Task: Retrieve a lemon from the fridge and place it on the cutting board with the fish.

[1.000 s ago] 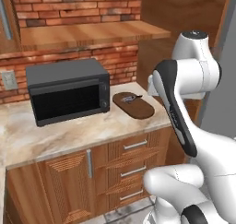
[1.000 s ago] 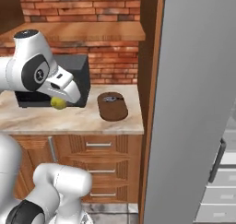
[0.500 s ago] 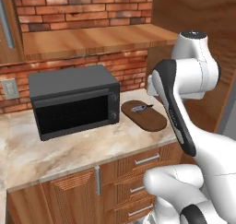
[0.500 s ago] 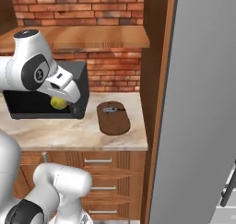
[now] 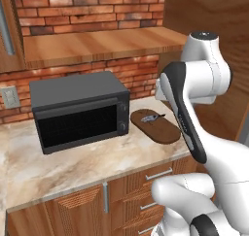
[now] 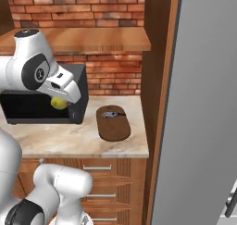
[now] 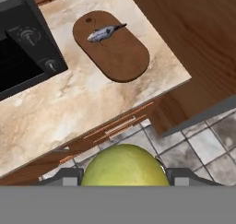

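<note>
We have the lemon (image 7: pixel 123 165) pinched between the fingers of the gripper (image 6: pixel 59 102), the jaws pressed against its two sides; in the hand view it sits low and large between the finger tips, yellow-green and round; from the right base view we see it as a small yellow spot under the white hand, held up in front of the microwave (image 6: pixel 44 103). The board (image 5: pixel 155 126) lies flat on the marble surface (image 5: pixel 58 167), just right of the microwave and near the surface's right end; the fish (image 5: pixel 150 117) lies on the board's far end, its tail reaching the rim, its slim grey body angled across the wood; the near half of the board is bare. The lemon hangs in the air, well apart from the board, off to the left of it in the right base view and in front of the microwave's door. In the hand view we look down on board, fish and the surface's front edge, with the tiled floor (image 7: pixel 203 144) beyond; the grey fridge (image 6: pixel 203 103) door stands at the right in the right base view, past a wooden panel (image 6: pixel 159 80).
</note>
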Robot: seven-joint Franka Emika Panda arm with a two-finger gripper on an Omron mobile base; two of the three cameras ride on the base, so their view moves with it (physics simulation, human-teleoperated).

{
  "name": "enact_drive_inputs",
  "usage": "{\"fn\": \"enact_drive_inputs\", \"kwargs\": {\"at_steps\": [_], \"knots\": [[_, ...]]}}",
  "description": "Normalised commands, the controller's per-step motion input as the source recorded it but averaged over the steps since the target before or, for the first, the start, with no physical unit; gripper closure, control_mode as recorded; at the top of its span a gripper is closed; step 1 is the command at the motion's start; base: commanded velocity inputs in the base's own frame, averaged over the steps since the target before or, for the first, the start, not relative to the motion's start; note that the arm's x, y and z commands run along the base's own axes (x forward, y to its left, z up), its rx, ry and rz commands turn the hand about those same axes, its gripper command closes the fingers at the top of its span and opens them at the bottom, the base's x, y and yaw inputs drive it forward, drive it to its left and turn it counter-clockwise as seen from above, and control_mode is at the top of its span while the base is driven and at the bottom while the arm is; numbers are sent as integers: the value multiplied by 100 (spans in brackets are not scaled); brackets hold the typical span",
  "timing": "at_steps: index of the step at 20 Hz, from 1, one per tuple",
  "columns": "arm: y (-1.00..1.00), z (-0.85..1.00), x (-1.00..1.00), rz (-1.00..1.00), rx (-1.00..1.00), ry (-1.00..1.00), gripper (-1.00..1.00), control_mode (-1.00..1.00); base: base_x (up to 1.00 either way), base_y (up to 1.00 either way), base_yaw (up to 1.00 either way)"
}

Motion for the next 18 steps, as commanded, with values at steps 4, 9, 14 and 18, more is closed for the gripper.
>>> {"fn": "enact_drive_inputs", "kwargs": {"at_steps": [4, 9, 14, 18], "knots": [[-20, -10, 25, 0, 0, 0, 100, -100, 0, 0, 0], [-6, -14, 17, 0, 0, 0, 100, -100, 0, 0, 0], [-17, -14, 4, 0, 0, 0, 100, -100, 0, 0, 0], [-16, -30, 10, 0, 0, 0, 100, -100, 0, 0, 0]]}}
